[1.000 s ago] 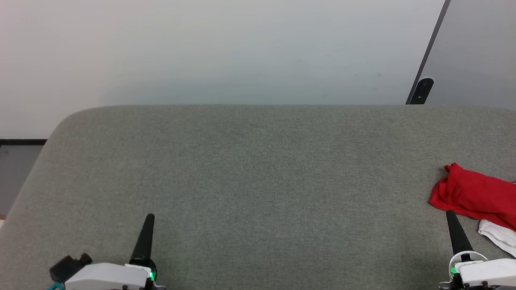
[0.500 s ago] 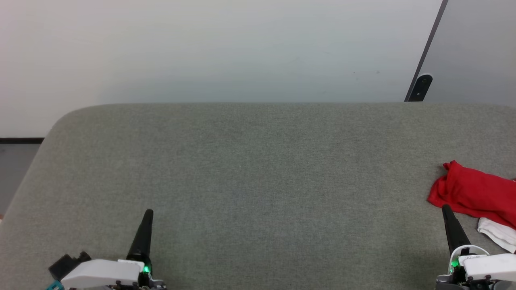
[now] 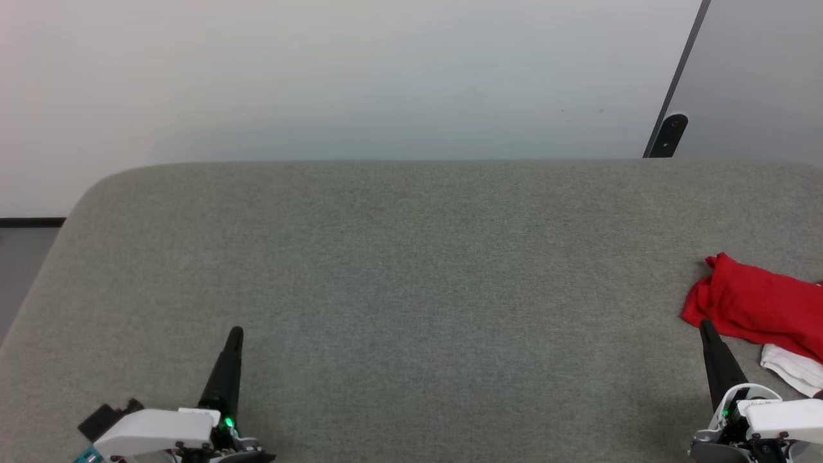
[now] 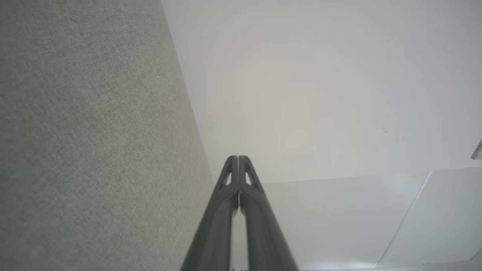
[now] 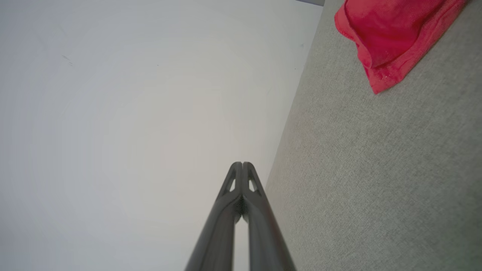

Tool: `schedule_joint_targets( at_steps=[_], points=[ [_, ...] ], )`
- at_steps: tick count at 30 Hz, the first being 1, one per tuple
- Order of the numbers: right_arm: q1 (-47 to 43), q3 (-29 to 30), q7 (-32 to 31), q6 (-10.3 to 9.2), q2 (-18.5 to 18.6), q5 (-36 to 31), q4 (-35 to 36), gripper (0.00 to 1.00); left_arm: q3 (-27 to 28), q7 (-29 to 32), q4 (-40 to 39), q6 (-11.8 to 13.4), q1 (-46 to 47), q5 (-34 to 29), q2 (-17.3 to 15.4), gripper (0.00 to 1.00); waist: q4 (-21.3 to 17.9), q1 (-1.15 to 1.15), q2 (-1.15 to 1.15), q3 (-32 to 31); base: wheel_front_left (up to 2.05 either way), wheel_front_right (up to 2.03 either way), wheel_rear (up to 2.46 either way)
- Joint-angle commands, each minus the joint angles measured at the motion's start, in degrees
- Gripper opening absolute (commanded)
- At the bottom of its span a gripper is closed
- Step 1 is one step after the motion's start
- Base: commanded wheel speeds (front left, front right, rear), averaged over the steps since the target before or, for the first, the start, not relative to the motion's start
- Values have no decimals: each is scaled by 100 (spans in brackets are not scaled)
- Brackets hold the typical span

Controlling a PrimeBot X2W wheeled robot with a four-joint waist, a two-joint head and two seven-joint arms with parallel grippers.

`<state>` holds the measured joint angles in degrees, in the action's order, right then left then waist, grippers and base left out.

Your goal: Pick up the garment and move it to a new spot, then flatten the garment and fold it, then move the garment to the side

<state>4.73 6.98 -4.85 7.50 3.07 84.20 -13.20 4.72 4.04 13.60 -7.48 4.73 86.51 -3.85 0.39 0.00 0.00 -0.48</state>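
In the head view the garment (image 3: 755, 305) lies crumpled on the tabletop (image 3: 411, 270), with our right claw (image 3: 706, 325) just beside it and our left claw (image 3: 236, 333) well apart from it. Each wrist view shows its claw closed and empty. We judge the cloth soft and light, so we would pinch the garment's nearest red fold.

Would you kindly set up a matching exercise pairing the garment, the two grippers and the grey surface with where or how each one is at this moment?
Things:
1. garment
2. left gripper
3. right gripper
4. grey surface

Descriptions:
A. shut, lower left of the head view, far from the cloth
B. crumpled, red and white, at the right edge of the head view
C. shut, tip close to the red cloth
D. spread out under everything else

Pairs: 1-B, 2-A, 3-C, 4-D
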Motion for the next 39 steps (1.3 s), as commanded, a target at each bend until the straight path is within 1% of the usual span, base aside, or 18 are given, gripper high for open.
schedule_joint_targets(
  at_steps=[1,17,39],
  points=[
    [84,-22,-30,-1,-13,124,-10,0,33,33,1,-2,90,108,6,0,-4,0,0,6,0,0,0],
    [205,-57,-186,-2,-30,847,-96,0,120,209,54,-2,176,677,49,0,-39,0,0,65,0,0,0],
    [167,-56,-188,-2,-30,831,-93,0,142,230,52,-2,179,632,62,0,-39,0,0,65,0,0,0]
  ],
)
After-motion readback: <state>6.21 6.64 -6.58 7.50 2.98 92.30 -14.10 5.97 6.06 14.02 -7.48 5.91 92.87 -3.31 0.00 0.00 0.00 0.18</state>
